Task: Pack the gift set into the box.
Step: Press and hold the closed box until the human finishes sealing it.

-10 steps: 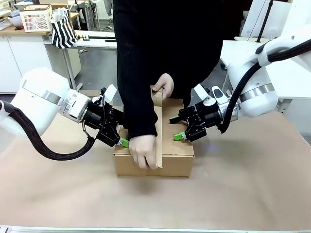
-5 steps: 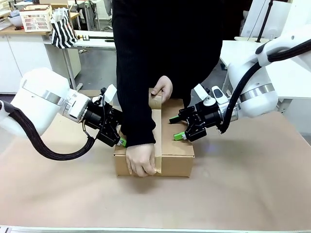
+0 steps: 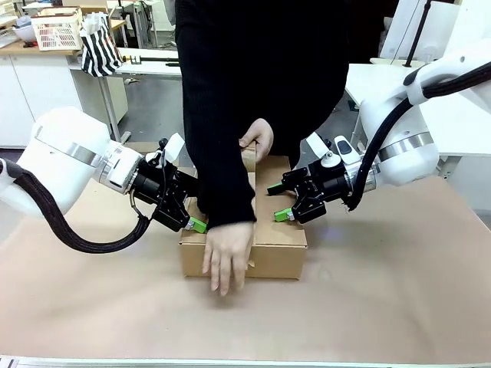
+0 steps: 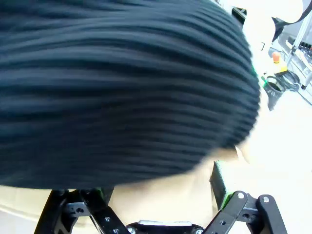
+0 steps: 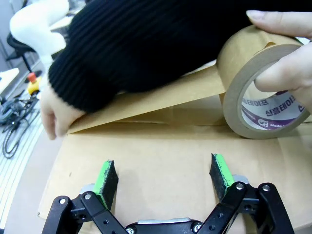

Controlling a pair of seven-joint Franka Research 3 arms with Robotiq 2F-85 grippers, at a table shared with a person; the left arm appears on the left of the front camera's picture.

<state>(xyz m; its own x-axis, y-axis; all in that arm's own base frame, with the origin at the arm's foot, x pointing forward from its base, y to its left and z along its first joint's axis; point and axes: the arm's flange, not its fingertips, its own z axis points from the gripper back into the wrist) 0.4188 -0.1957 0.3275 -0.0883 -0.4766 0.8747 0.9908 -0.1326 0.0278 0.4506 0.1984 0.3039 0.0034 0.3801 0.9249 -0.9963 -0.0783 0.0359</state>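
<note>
On the left, the left pincer is resting spread at the carton, which is sitting mid-worktop, back from the robot-side edge. The person's lower hand is now flattening the tape's end down that side, so sealing is apparently starting, the gift set presumably lying inside; rightward, the right pincer is resting spread on top.
</note>
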